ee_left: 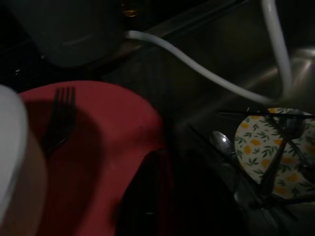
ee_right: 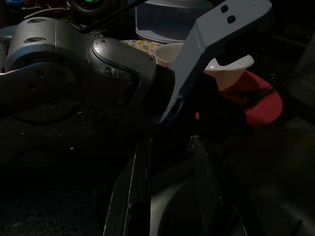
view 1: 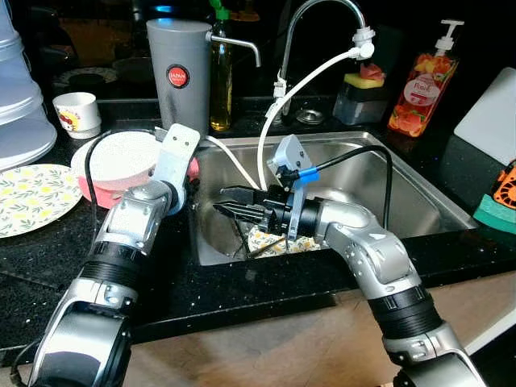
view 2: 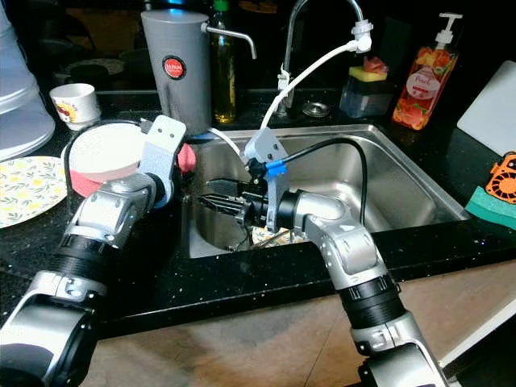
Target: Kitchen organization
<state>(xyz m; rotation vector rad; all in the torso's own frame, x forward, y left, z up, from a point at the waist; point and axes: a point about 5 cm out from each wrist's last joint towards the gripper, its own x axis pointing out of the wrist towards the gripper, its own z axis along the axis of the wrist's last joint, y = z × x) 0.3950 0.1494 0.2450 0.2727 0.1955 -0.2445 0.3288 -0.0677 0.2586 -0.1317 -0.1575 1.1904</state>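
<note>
steel sink (view 1: 419,201) set in black counter (view 1: 266,282); patterned plate (view 1: 270,242) flat on the basin floor at the near left, spoon (ee_left: 224,144) and other dark cutlery lying across it. right gripper (view 1: 234,205) held above the sink, well above that plate, pointing toward the left wall; fingers (ee_right: 140,187) apart with nothing between them in the right wrist view. left gripper (ee_left: 147,196) over the counter edge beside the sink, at the red plate (ee_left: 103,142) which carries a fork (ee_left: 59,118) and sits under a white bowl (view 1: 121,157); left fingers too dark to judge, cannot tell apart or together. white hose (view 1: 310,81) from the faucet (view 1: 322,16) trails down into the basin near the right wrist. soap bottle (view 1: 421,81), grey canister (view 1: 179,72), cup (view 1: 76,113) and a second patterned plate (view 1: 32,193) stand around on the counter. likely handling: cutlery thin, stiff, light, probably wet and slick against steel, lying flat so hard to get a finger under; best pinched across the narrow handle where it bridges the plate rim and leaves a gap. plate in sink rigid, breakable, heavier; rim grip only, and only after cutlery is off it. hose could snag the wrist on withdrawal.
</note>
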